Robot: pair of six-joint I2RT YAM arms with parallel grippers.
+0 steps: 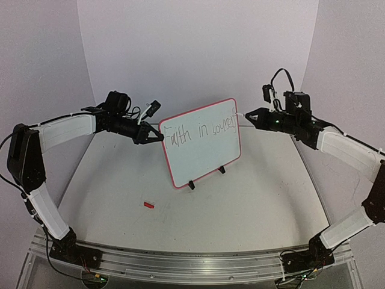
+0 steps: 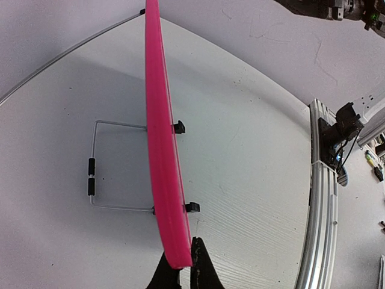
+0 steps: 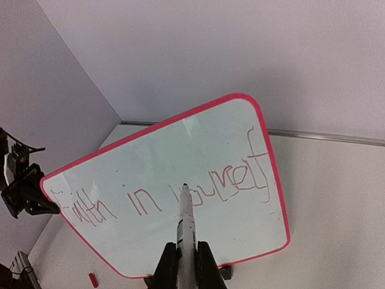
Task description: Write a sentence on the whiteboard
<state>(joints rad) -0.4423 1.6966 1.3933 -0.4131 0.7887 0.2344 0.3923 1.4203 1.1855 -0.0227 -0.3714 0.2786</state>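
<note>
The right gripper (image 3: 186, 256) is clamped tight on a white marker (image 3: 186, 217). The tip is aimed at the whiteboard (image 3: 240, 229) by its upper right edge, level with the last word. Whether it's actually touching can't be told from these views.

The left gripper (image 2: 182, 263) is closed on the board's left rim, so the pink edge is pinched and held steady. The board is stood on its two black clip feet (image 1: 191, 185) and a wire stand (image 2: 96, 165), toward the far middle of the table (image 1: 252, 211), leaning back a bit. The sentence (image 1: 201, 131) reads roughly "Faith in yourself" in one line across the upper part, so a closing word looks not yet written. A small red cap (image 1: 148, 205) is lying nearer the table's near-left corner.

To get this bit done well:
- The blank lower half should be used, with the tip brought down and over to the left.
- Pressure is best kept light so the board isn't shoved back over its stand.
- The left grip shouldn't be let go until the tip is lifted off.
- Slow strokes are advised, given how wobbly the letters look.
</note>
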